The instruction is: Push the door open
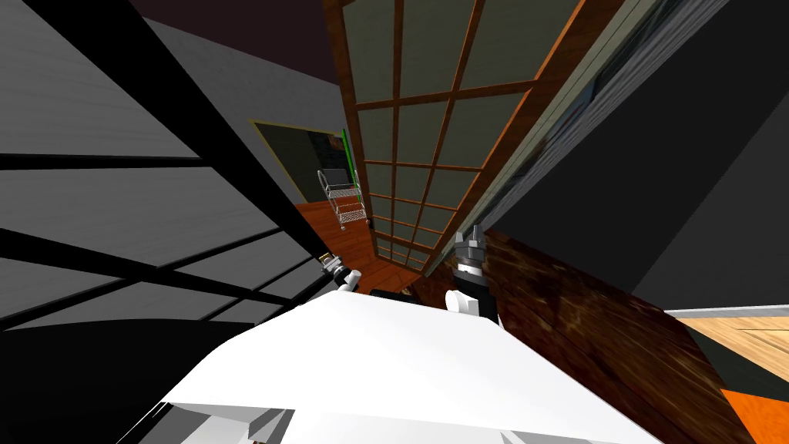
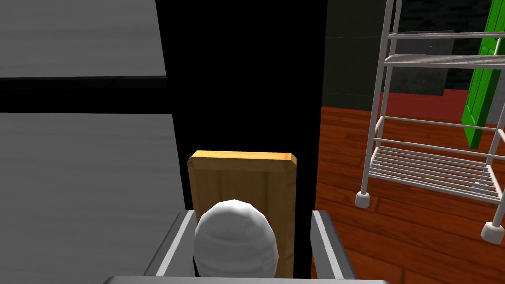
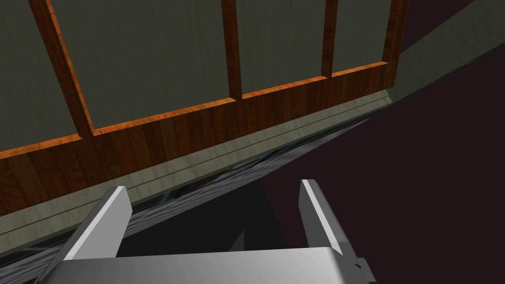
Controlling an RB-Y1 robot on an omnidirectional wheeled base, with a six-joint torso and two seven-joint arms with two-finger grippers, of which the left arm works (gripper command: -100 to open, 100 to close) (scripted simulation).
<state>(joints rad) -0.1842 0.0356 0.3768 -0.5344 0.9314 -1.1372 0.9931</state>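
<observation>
Two arms reach forward, both jaws spread. Left gripper (image 2: 251, 213) sits low beside the grey panelled wall (image 2: 84, 187), its jaws straddling a white rounded knob (image 2: 235, 244) on a small wood plate (image 2: 241, 180) without pinching it. Right gripper (image 1: 469, 233) is nearer the door (image 1: 420, 146), a wood grid with dark panes. It stands just ahead, slightly to that gripper's left, its leaf running long away from me. Likely the right arm pushes its wood edge band. Farther off, a wire rack (image 2: 429, 165) and a green panel (image 2: 486, 74) on the red-brown floor (image 2: 384, 236).
</observation>
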